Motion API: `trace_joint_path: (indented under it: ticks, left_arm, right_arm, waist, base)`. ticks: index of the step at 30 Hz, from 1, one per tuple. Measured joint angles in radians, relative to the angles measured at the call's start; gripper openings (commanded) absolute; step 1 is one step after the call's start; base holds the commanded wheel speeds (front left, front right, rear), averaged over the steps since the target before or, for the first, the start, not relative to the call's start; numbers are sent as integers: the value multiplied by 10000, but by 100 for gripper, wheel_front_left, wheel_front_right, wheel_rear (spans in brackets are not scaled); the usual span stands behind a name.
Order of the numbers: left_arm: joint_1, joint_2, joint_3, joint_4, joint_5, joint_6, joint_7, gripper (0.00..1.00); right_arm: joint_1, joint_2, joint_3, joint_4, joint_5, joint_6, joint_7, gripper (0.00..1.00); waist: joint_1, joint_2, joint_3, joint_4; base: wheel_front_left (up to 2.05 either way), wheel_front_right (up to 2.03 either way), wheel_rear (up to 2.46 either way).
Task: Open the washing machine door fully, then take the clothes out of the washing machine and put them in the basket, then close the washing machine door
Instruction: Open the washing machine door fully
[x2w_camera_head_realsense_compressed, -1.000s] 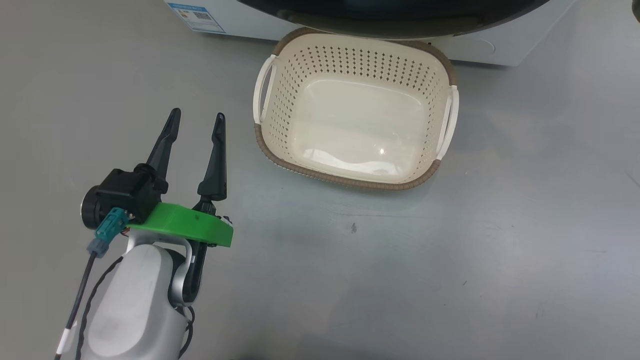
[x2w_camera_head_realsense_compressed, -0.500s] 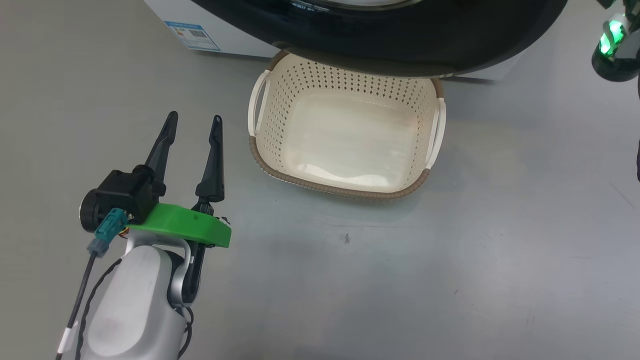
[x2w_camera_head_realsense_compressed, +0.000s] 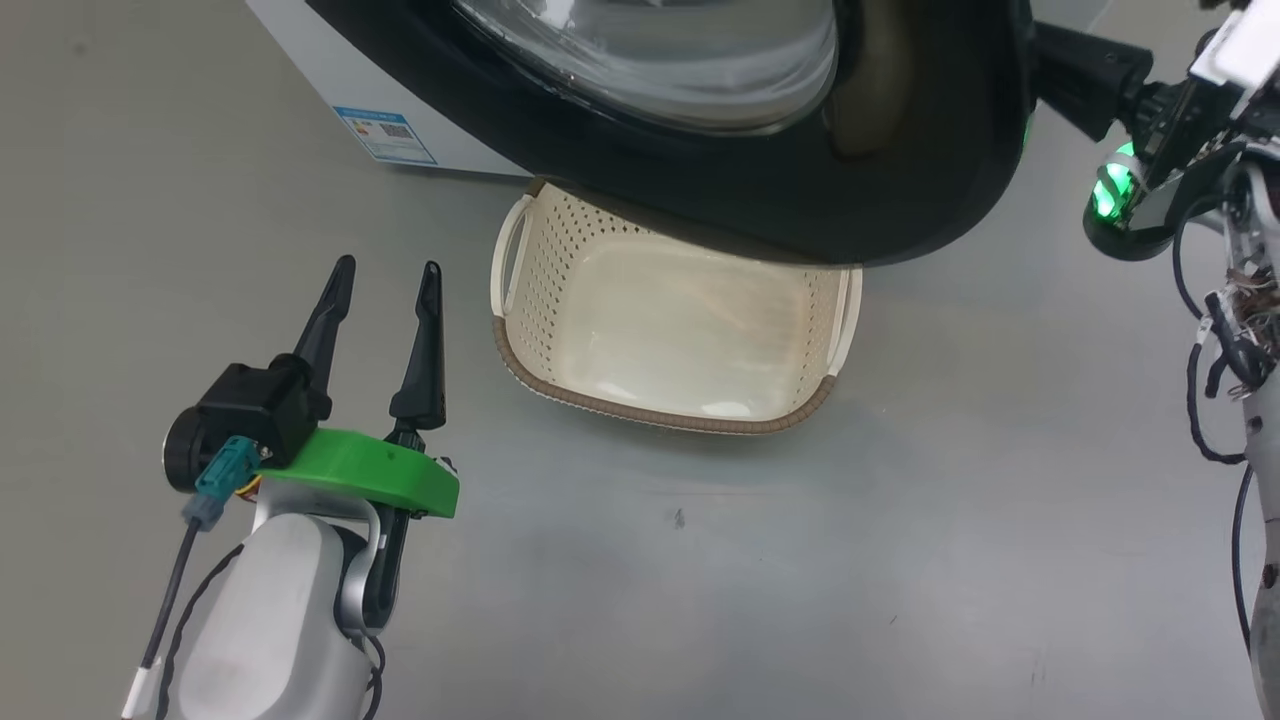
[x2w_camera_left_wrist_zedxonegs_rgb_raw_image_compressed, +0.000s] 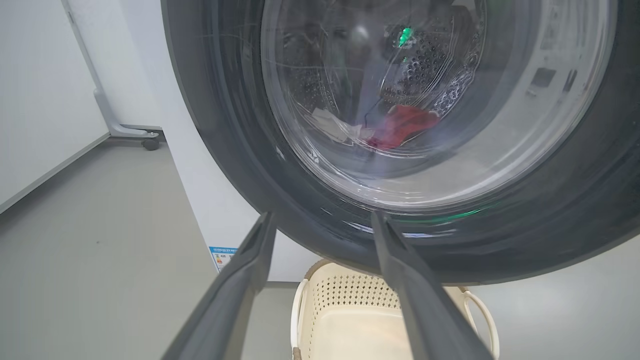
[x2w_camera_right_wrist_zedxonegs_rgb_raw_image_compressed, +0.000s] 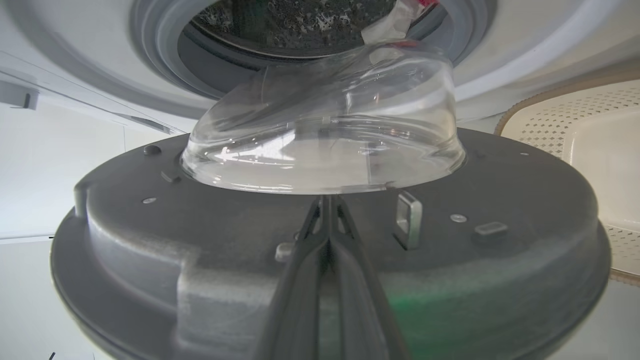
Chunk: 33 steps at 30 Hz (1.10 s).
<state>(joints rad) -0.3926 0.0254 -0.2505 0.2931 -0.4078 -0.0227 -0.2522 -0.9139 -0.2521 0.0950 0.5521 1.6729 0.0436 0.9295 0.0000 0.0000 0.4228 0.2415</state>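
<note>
Our right end effector (x2w_camera_right_wrist_zedxonegs_rgb_raw_image_compressed: 327, 200) has its two fingers pressed flat together with nothing between them. Their tips lie against the grey inner face of the washing machine door (x2w_camera_right_wrist_zedxonegs_rgb_raw_image_compressed: 200, 250), just below the glass bowl (x2w_camera_right_wrist_zedxonegs_rgb_raw_image_compressed: 325, 145). We judge the fingers are shut so that they act as one stiff blade behind the door, pushing it outward rather than gripping it. The door stands partly swung out, so opening it fully is the step in hand.

Beyond the bowl, the rubber ring (x2w_camera_right_wrist_zedxonegs_rgb_raw_image_compressed: 160, 55) and steel drum (x2w_camera_right_wrist_zedxonegs_rgb_raw_image_compressed: 280, 20) of the washing machine (x2w_camera_right_wrist_zedxonegs_rgb_raw_image_compressed: 500, 50) are exposed. The clothes (x2w_camera_left_wrist_zedxonegs_rgb_raw_image_compressed: 405, 122) lie inside the drum, red with some white fabric beside them, seen through the glass in the left wrist view.

Our left end effector (x2w_camera_head_realsense_compressed: 388, 266) hovers at the near left over the floor (x2w_camera_head_realsense_compressed: 900, 550), its fingers spread wide and empty. We take it that it is held clear of the door's swing, ready to reach in.

The basket (x2w_camera_head_realsense_compressed: 650, 415) sits empty on the floor right in front of the machine, its far part under the overhanging door, so garments need only a short drop. The risk we see is the door's lower rim catching the basket as it swings.
</note>
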Motion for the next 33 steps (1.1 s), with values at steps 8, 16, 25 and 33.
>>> trace_joint_path:
  ticks: [8, 16, 25, 33]
  left_arm:
    - [351, 2, 17, 213, 81, 0, 0, 100]
    - [732, 6, 23, 408, 134, -2, 0, 100]
    - [1108, 10, -21, 564, 205, -63, 0, 100]
    - [1464, 23, -33, 625, 299, -88, 0, 100]
  right_arm:
    - [727, 337, 334, 33, 6, 94, 278, 0]
    - [1496, 683, 598, 94, 75, 169, 510, 0]
    - [2300, 1057, 901, 222, 157, 259, 698, 0]
    - [2454, 1655, 1206, 50, 418, 349, 790, 0]
  waist:
    - [0, 0, -625, -74]
    - [-1, 0, -1298, -53]
    - [-1, 0, -2056, 87]
    - [-1, 0, -2645, 257]
  base:
    - [0, 0, 0]
    - [0, 0, 0]
    - [0, 0, 0]
    - [0, 0, 0]
